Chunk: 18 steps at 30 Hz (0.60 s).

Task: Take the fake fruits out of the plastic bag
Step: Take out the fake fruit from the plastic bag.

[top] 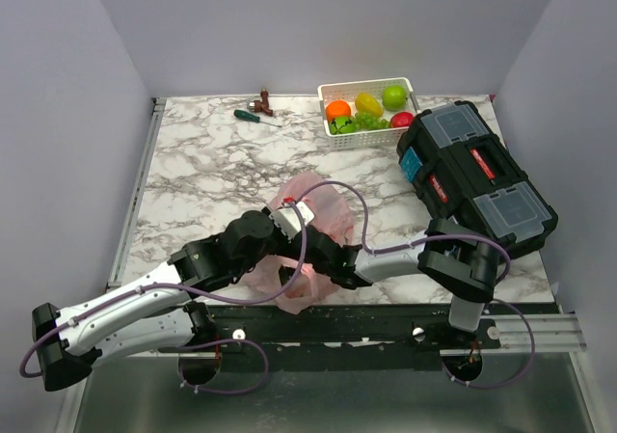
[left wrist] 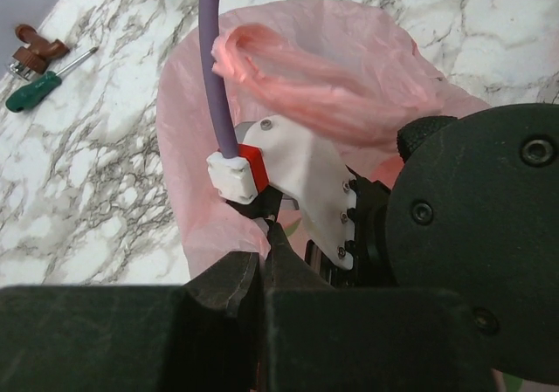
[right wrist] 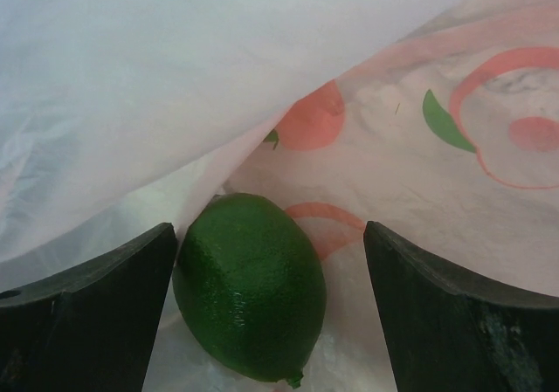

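Right gripper (right wrist: 269,233) is inside the plastic bag (top: 326,204), jaws standing wide apart. A dark green, lime-shaped fake fruit (right wrist: 249,287) lies between its fingers (right wrist: 96,313), close against the left one and well clear of the other; not gripped. Bag film printed with orange and green shapes lies under the fruit, and a fold of it hangs over the top. Left gripper (left wrist: 265,257) has its jaws closed together at the bag's near edge, with pink film right at the tips; cannot tell whether film is caught between them. Both arms meet at the bag, which sits crumpled on the marble counter (top: 202,182) near its front edge. The right arm's white wrist housing (left wrist: 297,178) and purple cable (left wrist: 218,78) lie over the bag. Far edge, just right of centre: white basket (top: 366,86) holding an orange (top: 337,109), lemon (top: 368,102), green apple (top: 393,95), red apple (top: 402,120) and green grapes (top: 366,121). Black toolbox (top: 477,177) sits just beside the basket. Green-handled screwdriver (top: 254,117) lies at the far edge.
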Tool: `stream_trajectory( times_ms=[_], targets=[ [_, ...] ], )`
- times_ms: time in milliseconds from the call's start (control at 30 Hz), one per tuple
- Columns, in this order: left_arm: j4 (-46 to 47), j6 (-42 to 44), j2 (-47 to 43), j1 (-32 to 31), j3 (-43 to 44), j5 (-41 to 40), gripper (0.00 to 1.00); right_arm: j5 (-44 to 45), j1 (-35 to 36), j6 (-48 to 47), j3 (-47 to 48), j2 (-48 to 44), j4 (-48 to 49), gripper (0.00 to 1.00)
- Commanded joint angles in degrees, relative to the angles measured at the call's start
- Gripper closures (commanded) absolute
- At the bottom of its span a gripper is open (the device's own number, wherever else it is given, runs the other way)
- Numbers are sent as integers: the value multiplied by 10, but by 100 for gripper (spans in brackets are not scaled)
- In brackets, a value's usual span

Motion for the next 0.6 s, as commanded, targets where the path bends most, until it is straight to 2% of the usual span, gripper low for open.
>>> stream_trajectory(
  times_ms=[0,167,367,433,567],
  targets=[
    [88,2,0,-14,9,25,100,-54,13,-23,-22,44,-7,9],
    [87,5,4,-15,8,17,100,-54,13,-12,-36,52,-12,9],
    [87,8,11,-16,10,14,100,-7,13,-4,-50,43,-35,12],
    [86,9,16,-16,11,15,100,18,13,-1,-55,36,-40,16],
    [87,10,25,-16,13,16,100,62,13,-1,-54,18,-52,38]
  ],
)
